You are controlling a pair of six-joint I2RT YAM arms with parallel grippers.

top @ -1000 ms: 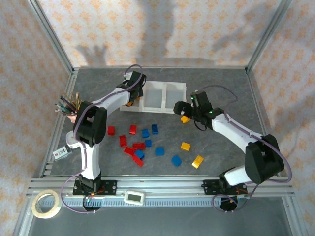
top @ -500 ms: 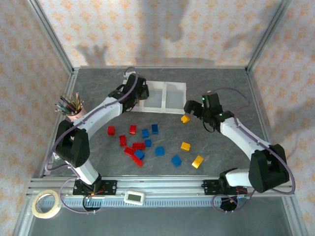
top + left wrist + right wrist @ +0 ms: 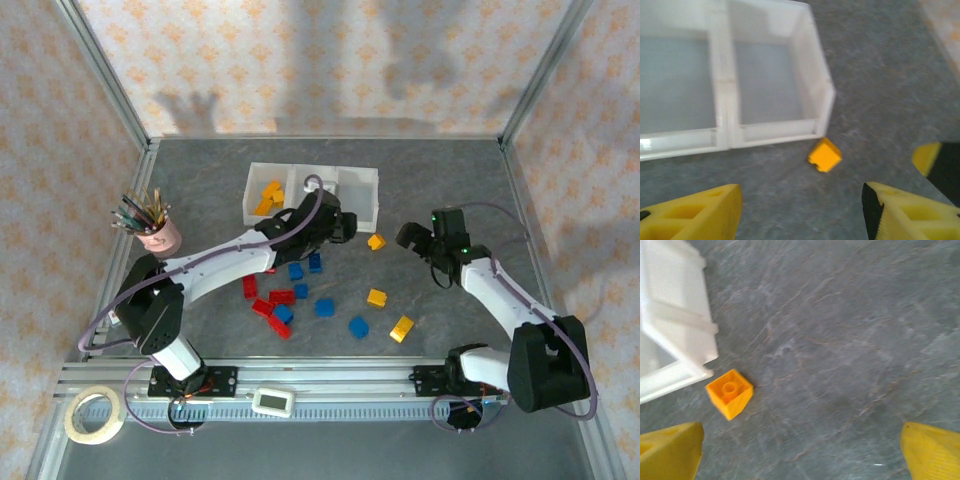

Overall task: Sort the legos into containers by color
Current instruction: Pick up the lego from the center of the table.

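A small yellow-orange brick (image 3: 730,392) lies alone on the grey counter (image 3: 450,180), just beside the near right corner of the containers (image 3: 360,190) but not touching them, as the left arm closes in and the right arm backs away. The left end effector (image 3: 801,195) hovers over it, its yellow fingers (image 3: 695,215) parted about halfway with nothing between them. The right end effector (image 3: 801,432) stands at full spread, also empty, a little to the brick's right. The piece looks light and rigid, and its hard, glossy plastic is likely to skid or twist if pinched at the corners. The safest hold appears to be low across two flat, opposite side faces, with the jaws squared to them. It sits with its hollow underside showing. Its outline reads as roughly square, so no long axis stands out. It lies skewed to the bin wall, so a wrist turn would probably be needed before closing. In the overhead view, yellow pieces (image 3: 268,195) already rest in the left bin, which is the likely destination, while the middle and right bins look bare from the left wrist. The remaining legos (image 3: 324,307), in red, blue and yellow, lie scattered nearer the arm bases, well apart from the tray.
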